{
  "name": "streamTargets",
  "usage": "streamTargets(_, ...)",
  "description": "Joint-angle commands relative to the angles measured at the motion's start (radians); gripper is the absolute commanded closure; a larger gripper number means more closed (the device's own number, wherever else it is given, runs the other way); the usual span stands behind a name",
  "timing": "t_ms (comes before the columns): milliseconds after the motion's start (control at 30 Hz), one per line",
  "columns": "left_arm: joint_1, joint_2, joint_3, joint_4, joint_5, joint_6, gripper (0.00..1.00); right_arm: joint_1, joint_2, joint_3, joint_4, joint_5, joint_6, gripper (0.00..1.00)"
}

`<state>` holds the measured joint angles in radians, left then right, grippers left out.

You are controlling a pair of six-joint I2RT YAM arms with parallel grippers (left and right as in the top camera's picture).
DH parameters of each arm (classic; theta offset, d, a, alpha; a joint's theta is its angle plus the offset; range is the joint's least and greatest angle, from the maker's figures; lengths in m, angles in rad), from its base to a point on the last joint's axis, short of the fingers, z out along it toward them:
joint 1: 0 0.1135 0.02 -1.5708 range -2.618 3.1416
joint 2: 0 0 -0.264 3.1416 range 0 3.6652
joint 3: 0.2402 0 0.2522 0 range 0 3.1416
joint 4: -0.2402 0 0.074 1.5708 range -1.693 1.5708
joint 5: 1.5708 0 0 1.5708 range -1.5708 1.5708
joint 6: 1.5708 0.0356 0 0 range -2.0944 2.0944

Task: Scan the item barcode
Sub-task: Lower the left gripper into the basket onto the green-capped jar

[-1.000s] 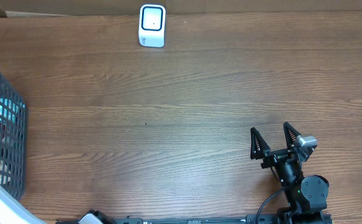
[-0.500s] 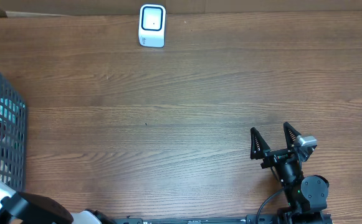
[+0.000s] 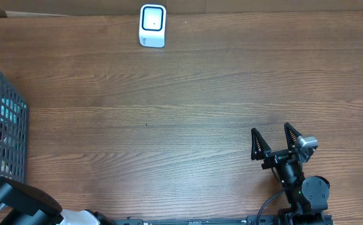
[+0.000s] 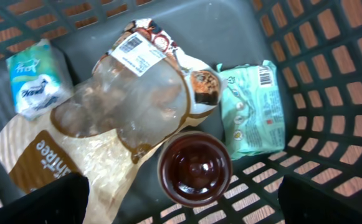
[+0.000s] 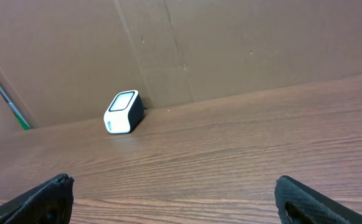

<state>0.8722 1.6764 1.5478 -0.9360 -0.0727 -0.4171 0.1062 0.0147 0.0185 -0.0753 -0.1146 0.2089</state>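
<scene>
Inside the dark grey plastic basket at the left of the brown wooden counter lie a clear-and-brown snack bag and a round dark-brown cup; the left tool hovers above, spread wide, empty. The right tool gapes empty, far from the white box scanner.

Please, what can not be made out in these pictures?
Overhead: the basket is cut off by the left edge; its mesh hides the contents.
Left wrist: the brown bag's printed name is blurred and partly behind the left finger.
Left wrist: the green packet's barcode is too small to read.
Right wrist: the scanner is too distant for details.
</scene>
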Motion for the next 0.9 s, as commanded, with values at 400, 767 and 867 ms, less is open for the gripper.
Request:
streamTargets(400,0.089,-0.001,-0.007,0.045,0.314,-0.055,0.00,0.006,-0.012,-0.011,0.003,0.013,-0.004,0.00)
streamTargets(767,0.142,0.001,-0.008,0.031,0.310,-0.024,0.06,0.006,-0.012,-0.011,0.003,0.013,-0.004,0.00)
streamTargets(867,0.133,0.016,-0.009,0.027,0.302,-0.024,0.06,0.006,-0.012,-0.011,0.003,0.013,-0.004,0.00)
